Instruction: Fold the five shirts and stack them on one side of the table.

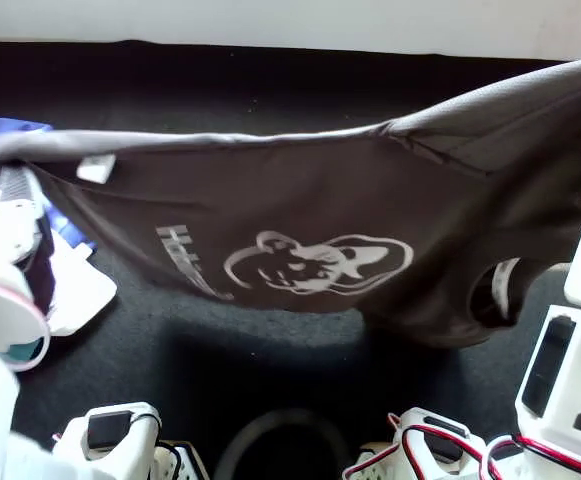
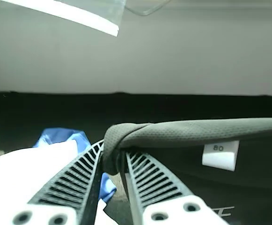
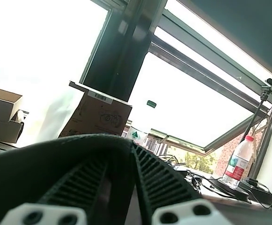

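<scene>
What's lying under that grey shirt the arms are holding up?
Dark table beneath it. Blue and white clothes poke out at one end; the shirt hides whatever lies farther back.

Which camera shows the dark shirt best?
The high view: the dark shirt hangs spread between both arms, print facing the camera. The left wrist view shows a bunched edge pinched in the left gripper; the right wrist view, fabric draped over the right gripper.
</scene>
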`<state>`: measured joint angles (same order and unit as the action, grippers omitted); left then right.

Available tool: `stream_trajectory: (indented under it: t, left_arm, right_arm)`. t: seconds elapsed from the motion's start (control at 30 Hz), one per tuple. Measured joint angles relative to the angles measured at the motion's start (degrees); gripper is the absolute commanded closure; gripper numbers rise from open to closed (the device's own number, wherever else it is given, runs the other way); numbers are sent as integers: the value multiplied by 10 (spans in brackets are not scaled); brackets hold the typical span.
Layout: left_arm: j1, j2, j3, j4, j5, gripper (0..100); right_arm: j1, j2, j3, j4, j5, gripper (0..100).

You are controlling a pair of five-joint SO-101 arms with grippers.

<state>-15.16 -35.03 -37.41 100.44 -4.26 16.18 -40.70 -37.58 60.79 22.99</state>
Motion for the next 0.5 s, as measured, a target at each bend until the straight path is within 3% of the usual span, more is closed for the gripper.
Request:
stream_trajectory:
  t: [0.17,0.5]
  left_arm:
    - [0,-40,118,0,0,991]
    - [-1,-156,138,0,0,991]
  right_arm:
    - [0,0,0,0,0,993]
    - [0,-76,-1,2,0,993]
